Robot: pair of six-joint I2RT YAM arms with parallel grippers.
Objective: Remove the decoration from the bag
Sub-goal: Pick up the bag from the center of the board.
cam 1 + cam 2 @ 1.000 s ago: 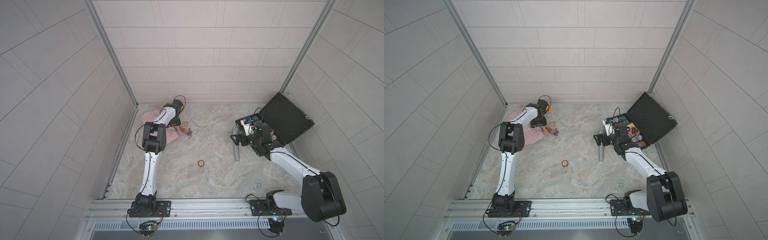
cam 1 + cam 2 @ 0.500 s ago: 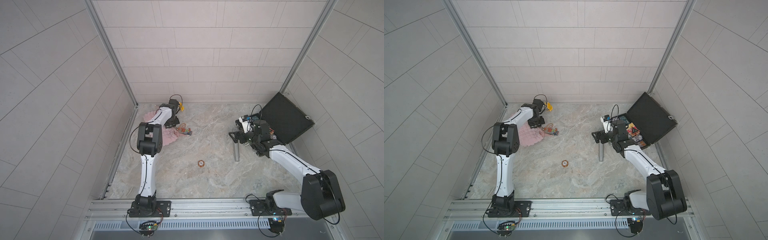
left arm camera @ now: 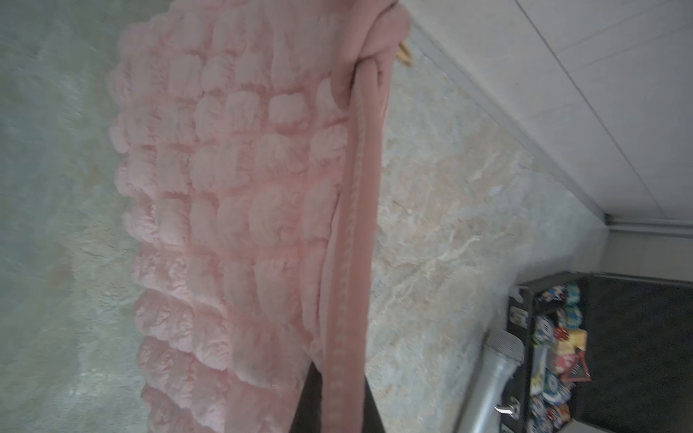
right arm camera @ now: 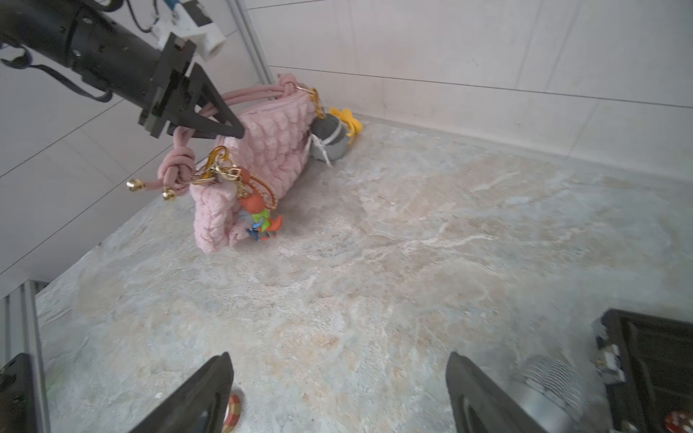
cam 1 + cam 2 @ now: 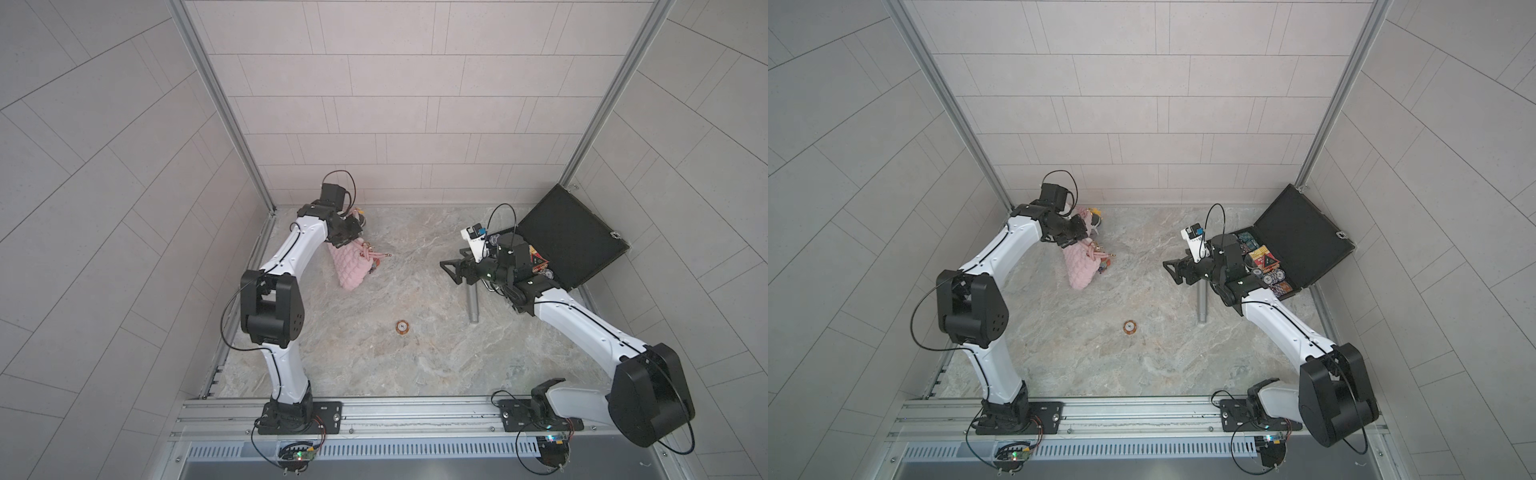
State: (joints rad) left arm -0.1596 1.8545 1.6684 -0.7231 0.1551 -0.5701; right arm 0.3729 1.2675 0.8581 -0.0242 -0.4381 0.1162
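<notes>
Pink quilted bag (image 5: 351, 266); open black case (image 5: 573, 237) holds poker chips (image 5: 1277, 275).
Far back, left gripper (image 4: 232, 129) pinches the bag's strap (image 4: 247, 93); right gripper (image 5: 451, 272) hovers open, empty.

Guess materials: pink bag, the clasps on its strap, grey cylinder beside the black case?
bag: soft quilted fabric, matte; puffy, crinkled squares.
clasps: likely gold-tone metal; bright glints.
cylinder: probably brushed metal; dull silver sheen, though it could be painted plastic.
</notes>
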